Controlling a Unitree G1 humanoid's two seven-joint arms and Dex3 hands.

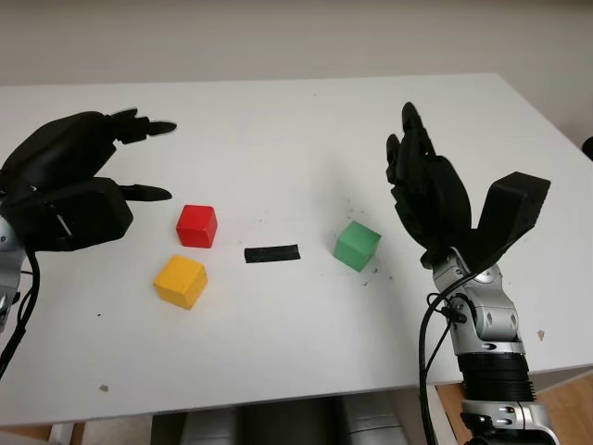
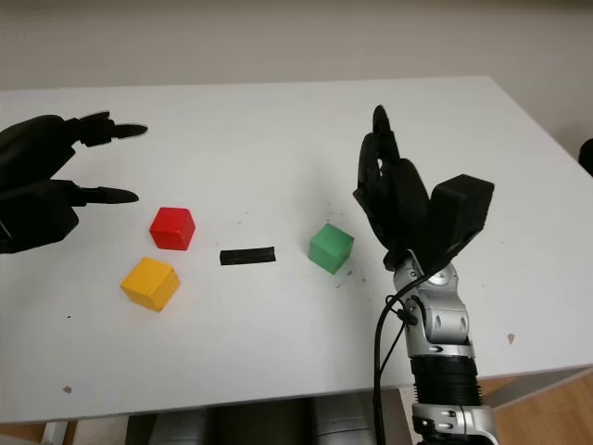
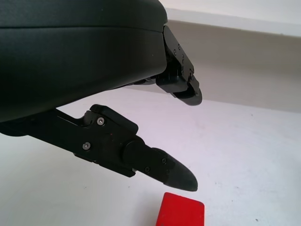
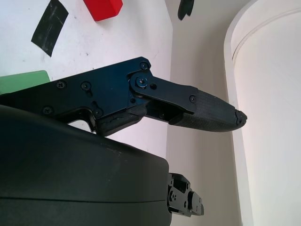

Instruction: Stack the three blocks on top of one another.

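Three blocks lie apart on the white table [image 1: 278,120]. The red block [image 1: 196,225] sits left of centre, and the yellow block [image 1: 180,281] is just in front of it. To the right lies the green block [image 1: 357,245]. My left hand [image 1: 139,158] hovers open to the left of the red block and holds nothing; the red block [image 3: 180,211] lies just past its fingers in the left wrist view. My right hand [image 1: 417,167] is raised open just right of the green block [image 4: 23,80], holding nothing.
A short strip of black tape [image 1: 271,253] lies on the table between the red and green blocks. The table's front edge [image 1: 278,399] runs close to the robot, and its right edge [image 1: 556,130] slants past the right hand.
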